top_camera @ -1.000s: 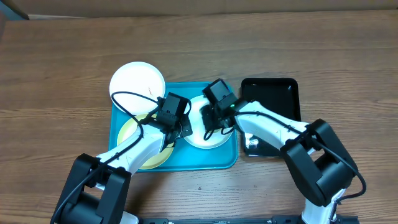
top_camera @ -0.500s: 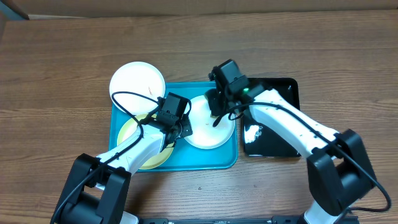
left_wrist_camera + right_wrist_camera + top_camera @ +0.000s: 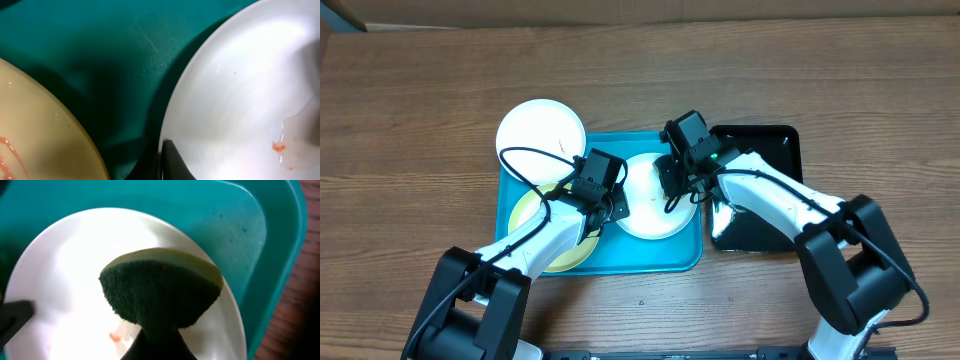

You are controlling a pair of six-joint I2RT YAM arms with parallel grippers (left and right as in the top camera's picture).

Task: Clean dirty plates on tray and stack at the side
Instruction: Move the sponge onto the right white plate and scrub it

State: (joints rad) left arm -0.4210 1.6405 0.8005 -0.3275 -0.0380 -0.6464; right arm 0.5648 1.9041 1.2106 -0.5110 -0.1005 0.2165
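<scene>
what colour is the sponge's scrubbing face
Dark green sponge, yellow backing; right wrist view shows it best.

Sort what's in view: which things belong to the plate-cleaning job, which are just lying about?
In the job: blue tray; middle white plate, pale yellow plate, second white plate at the tray's far-left corner; green sponge in the right gripper; left gripper on the middle plate's rim.
Lying about: black tray, beside the blue tray.

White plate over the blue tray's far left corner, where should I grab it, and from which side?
Probably the far-left rim of the white plate, approached from the table side. That edge juts past the rim of the tray, so a finger may slip under it. The near edge is crowded by the yellow-green plate and the left arm.
</scene>
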